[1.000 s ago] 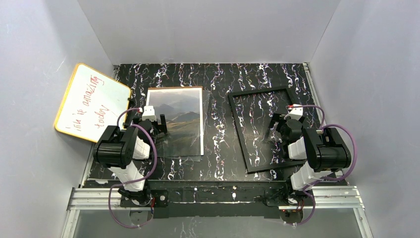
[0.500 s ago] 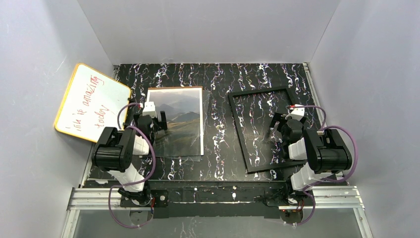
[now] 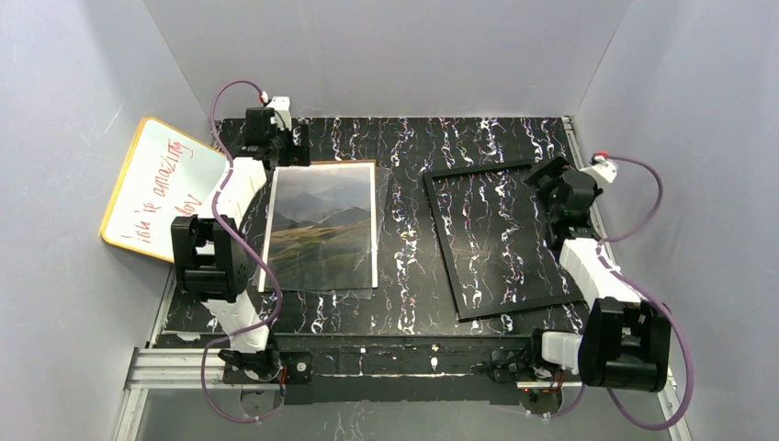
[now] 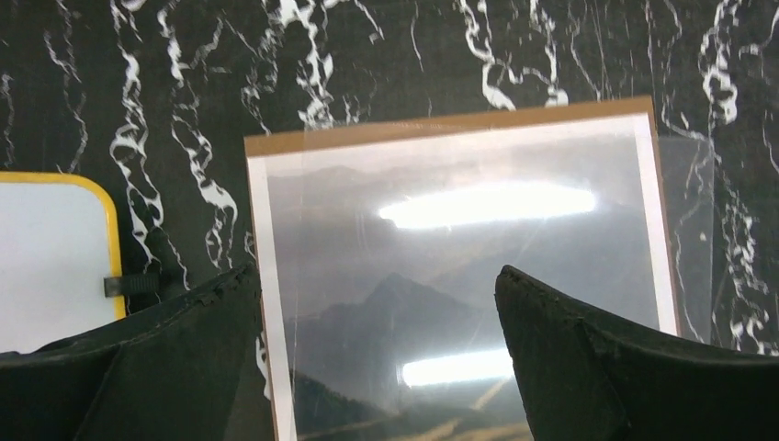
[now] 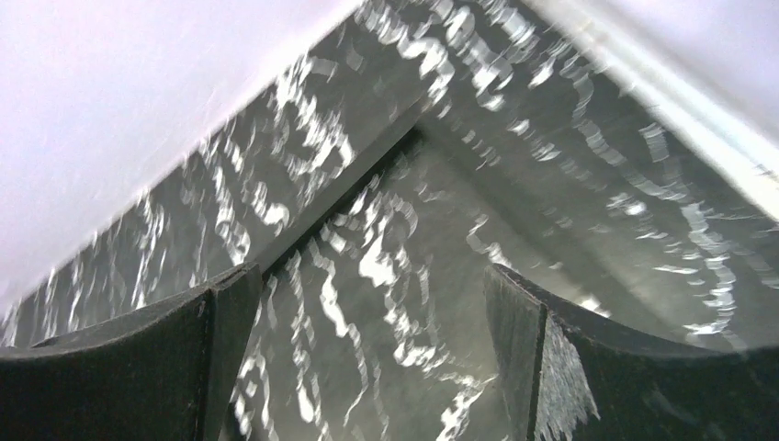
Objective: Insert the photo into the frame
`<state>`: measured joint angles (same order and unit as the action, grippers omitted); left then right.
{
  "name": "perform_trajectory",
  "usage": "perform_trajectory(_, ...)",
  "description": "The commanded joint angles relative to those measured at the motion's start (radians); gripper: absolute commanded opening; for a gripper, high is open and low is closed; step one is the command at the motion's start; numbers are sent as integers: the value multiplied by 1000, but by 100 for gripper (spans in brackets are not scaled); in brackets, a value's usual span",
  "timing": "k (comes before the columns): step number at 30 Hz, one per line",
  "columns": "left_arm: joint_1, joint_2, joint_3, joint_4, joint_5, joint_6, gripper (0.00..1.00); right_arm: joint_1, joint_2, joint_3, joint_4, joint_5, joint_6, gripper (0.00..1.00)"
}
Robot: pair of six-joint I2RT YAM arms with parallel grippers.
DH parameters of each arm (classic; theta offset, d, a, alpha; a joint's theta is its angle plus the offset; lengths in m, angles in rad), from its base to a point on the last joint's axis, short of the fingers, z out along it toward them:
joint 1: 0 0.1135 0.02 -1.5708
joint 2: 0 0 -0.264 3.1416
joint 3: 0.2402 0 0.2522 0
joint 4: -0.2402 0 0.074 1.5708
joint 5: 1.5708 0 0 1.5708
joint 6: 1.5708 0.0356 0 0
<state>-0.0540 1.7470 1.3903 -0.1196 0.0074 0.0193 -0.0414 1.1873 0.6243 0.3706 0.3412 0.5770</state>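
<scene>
The photo (image 3: 323, 225) lies flat on the left half of the desk (image 3: 404, 276), its mountain landscape facing up. It rests on a brown backing board (image 3: 321, 164), which shows as a narrow strip along the photo's far edge. A clear plastic sheet (image 3: 382, 220) lies over the print and sticks out past its right side. The frame (image 3: 442, 248) lies black side up on the right half of the desk, slightly turned, with the marbled surface showing through its opening; it is apart from the photo. The left gripper (image 3: 274, 145) hovers near the desk's far edge, above the photo's far left corner, its claw spread wide with nothing in it. In the left wrist view the print sits between the two fingers (image 4: 165, 358). The right gripper (image 3: 551, 179) hangs over the frame's far right corner, near the desk's right edge, also spread and empty; its wrist view is blurred. A yellow-edged whiteboard (image 3: 161, 184) with red writing leans against the left wall.
</scene>
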Motion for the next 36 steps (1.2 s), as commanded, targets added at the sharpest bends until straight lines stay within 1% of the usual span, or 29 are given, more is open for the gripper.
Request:
perform_trajectory(1,12,36,130,-402,74,15,98,66,144,197,-340,-333,19,99)
perform_trajectory(2,14,38,148,-423,87,14,98,117,196,264,-437,-326,0,99)
perform_trajectory(3,15,40,160,-442,98,10,98,178,247,331,-524,-277,-21,99)
perform_trajectory(5,15,40,174,-470,125,7,98,293,316,425,-624,-213,-50,99)
perform_trajectory(7,15,40,174,-492,141,6,98,383,356,468,-638,-219,-72,99)
perform_trajectory(10,14,48,174,-524,154,18,98,499,416,524,-683,-188,-82,99)
perform_trajectory(13,16,53,192,-565,163,29,98,569,470,558,-739,-170,-82,99)
perform_trajectory(16,15,44,192,-583,195,36,98,623,503,557,-771,-133,-88,99)
perform_trajectory(20,15,30,196,-602,231,43,98,654,507,524,-795,-99,-83,97)
perform_trajectory(24,10,18,197,-623,275,48,98,664,500,470,-794,-85,-75,90)
perform_trajectory(27,-4,19,201,-627,285,47,98,666,510,444,-791,-81,-73,83)
perform_trajectory(31,-28,46,227,-631,296,47,98,671,540,452,-787,-96,-84,74)
perform_trajectory(36,-44,76,255,-653,304,62,98,685,578,463,-776,-98,-71,54)
